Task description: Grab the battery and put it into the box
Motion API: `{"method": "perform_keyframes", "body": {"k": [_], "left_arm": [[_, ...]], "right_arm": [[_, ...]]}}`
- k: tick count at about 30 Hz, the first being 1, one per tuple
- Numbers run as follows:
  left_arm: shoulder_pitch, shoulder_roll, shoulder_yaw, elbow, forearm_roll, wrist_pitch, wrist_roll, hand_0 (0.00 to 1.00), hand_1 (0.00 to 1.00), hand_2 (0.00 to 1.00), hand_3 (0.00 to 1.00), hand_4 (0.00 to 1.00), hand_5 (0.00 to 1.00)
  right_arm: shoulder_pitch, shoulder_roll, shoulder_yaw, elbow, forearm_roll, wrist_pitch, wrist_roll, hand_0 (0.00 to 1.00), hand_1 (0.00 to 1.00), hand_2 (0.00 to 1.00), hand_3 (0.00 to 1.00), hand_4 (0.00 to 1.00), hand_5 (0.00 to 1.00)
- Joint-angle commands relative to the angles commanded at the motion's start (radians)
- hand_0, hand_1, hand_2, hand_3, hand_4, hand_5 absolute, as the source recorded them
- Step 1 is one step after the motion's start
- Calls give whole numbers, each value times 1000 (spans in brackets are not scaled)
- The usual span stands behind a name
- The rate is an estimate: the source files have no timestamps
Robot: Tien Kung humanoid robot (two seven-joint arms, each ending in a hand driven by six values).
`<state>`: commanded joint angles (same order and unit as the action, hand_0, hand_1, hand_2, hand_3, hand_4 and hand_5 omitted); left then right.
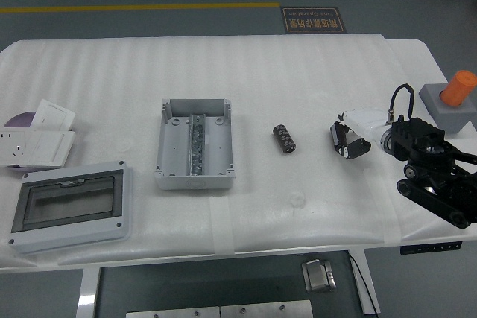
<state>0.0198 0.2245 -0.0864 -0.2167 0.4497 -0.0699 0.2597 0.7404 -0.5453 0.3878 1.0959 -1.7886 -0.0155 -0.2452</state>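
Observation:
A small dark cylindrical battery [283, 139] lies on the white table [298, 72], right of the middle. An open grey box [195, 144] with a metal rail inside stands left of it, about a hand's width away. My right hand [417, 160] comes in from the right edge and rests low over the table to the right of the battery, not touching it. Its black fingers [436, 197] are stretched out and hold nothing. A white and black part of the hand [352, 136] points toward the battery. The left arm does not show.
A grey cover with a clear window [71, 210] lies at the front left. White socket plates [37, 139] lie at the left edge. A grey block with an orange cylinder [453, 98] stands at the right edge, behind my right hand.

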Motion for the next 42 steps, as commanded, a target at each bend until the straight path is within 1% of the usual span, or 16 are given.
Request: {"method": "perform_keyframes", "body": {"k": [2, 5, 8, 12, 14, 18, 19, 20, 24, 25, 28, 30, 31, 36, 37, 42], "left_arm": [[0, 0, 1, 0, -1, 0, 0, 693, 706, 579, 570, 660, 439], [2, -1, 6, 1, -6, 0, 0, 693, 706, 579, 570, 660, 439], [4, -2, 13, 3, -13, 0, 0, 692, 707, 580, 570, 660, 441], [6, -3, 22, 5, -23, 0, 0, 692, 707, 580, 570, 660, 441], [6, -3, 25, 6, -26, 0, 0, 692, 706, 580, 570, 662, 447], [7, -4, 26, 6, -28, 0, 0, 692, 706, 580, 570, 662, 447], [8, -4, 27, 6, -28, 0, 0, 692, 707, 580, 570, 664, 450], [8, -4, 27, 6, -29, 0, 1, 692, 707, 580, 570, 664, 450], [10, -3, 31, 6, -31, -1, 1, 692, 707, 580, 570, 664, 450], [10, -3, 30, 6, -31, -1, 1, 692, 705, 580, 570, 665, 453], [9, -3, 26, 6, -26, -4, 2, 692, 705, 580, 570, 665, 453], [9, -3, 25, 5, -24, -5, 3, 692, 705, 580, 570, 665, 453], [9, -3, 25, 5, -24, -5, 3, 692, 705, 576, 569, 667, 453], [9, -2, 30, 6, -27, -5, 4, 692, 705, 576, 569, 667, 453], [9, -2, 30, 6, -27, -6, 4, 692, 705, 546, 557, 668, 457], [9, -2, 30, 5, -25, -6, 5, 692, 705, 546, 557, 668, 457]], "right_arm": [[-4, -2, 16, 19, 9, -5, 1, 579, 610, 604, 685, 570, 244], [-16, -2, 65, 70, 29, -17, 3, 579, 610, 604, 685, 570, 244], [-30, 7, 123, 128, 51, -35, 6, 573, 606, 599, 683, 569, 253], [-47, 35, 182, 210, 83, -71, 17, 573, 606, 599, 683, 569, 253], [-57, 53, 196, 250, 93, -85, 21, 577, 603, 599, 683, 574, 274], [-77, 91, 205, 330, 79, -86, 1, 577, 603, 599, 683, 574, 274], [-80, 100, 201, 341, 77, -87, -3, 584, 615, 609, 691, 592, 311], [-83, 111, 194, 351, 76, -88, -7, 584, 615, 609, 691, 592, 311], [-89, 155, 154, 351, 77, -91, -14, 584, 615, 609, 691, 592, 311], [-90, 164, 147, 350, 77, -90, -16, 646, 696, 748, 783, 678, 396], [-93, 191, 131, 347, 82, -79, -27, 646, 696, 748, 783, 678, 396], [-94, 201, 124, 347, 88, -74, -32, 646, 696, 748, 783, 678, 396], [-94, 206, 121, 347, 91, -73, -35, 760, 806, 869, 951, 776, 472], [-94, 231, 111, 341, 100, -74, -39, 760, 806, 869, 951, 776, 472], [-94, 235, 111, 340, 101, -75, -38, 793, 833, 905, 998, 789, 473], [-91, 246, 111, 334, 107, -75, -39, 793, 833, 905, 998, 789, 473]]}}
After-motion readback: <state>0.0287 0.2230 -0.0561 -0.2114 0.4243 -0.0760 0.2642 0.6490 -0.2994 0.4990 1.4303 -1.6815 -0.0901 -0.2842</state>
